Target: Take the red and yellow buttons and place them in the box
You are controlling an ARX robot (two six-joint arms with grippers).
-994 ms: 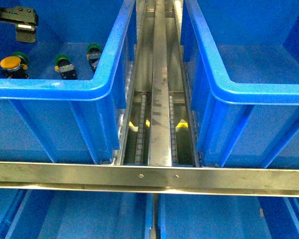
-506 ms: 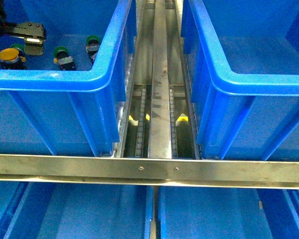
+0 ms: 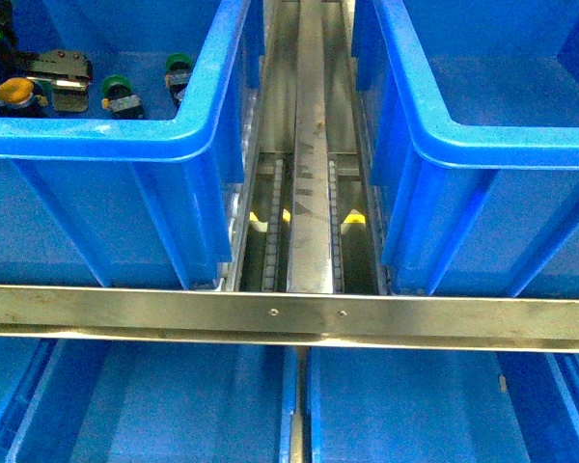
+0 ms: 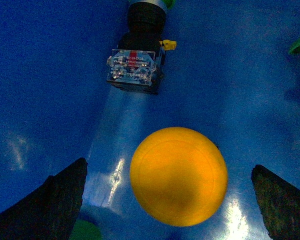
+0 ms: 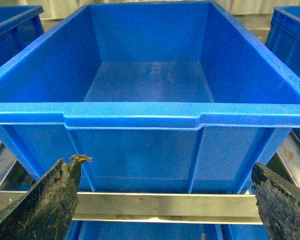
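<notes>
The yellow button (image 3: 14, 92) lies in the blue bin (image 3: 96, 140) at the far left. In the left wrist view its round yellow cap (image 4: 178, 176) fills the gap between my two dark fingers (image 4: 60, 205), touching neither. My left gripper (image 3: 41, 79) is open and low inside this bin, around the yellow cap. The red button is out of view. Open and holding nothing, my right gripper (image 5: 162, 200) hovers in front of an empty blue box (image 5: 150, 80); that box (image 3: 492, 145) stands at the right in the front view.
Two green-capped switches (image 3: 121, 96) (image 3: 177, 72) lie in the same bin, right of the yellow button. One dark-bodied switch (image 4: 135, 65) lies just beyond the yellow cap. A steel conveyor track (image 3: 309, 145) runs between the bins, and a metal crossbar (image 3: 289, 318) spans the front.
My left gripper has come down and moved right inside the left bin, onto the yellow button. The bins sit slightly higher in the front view.
</notes>
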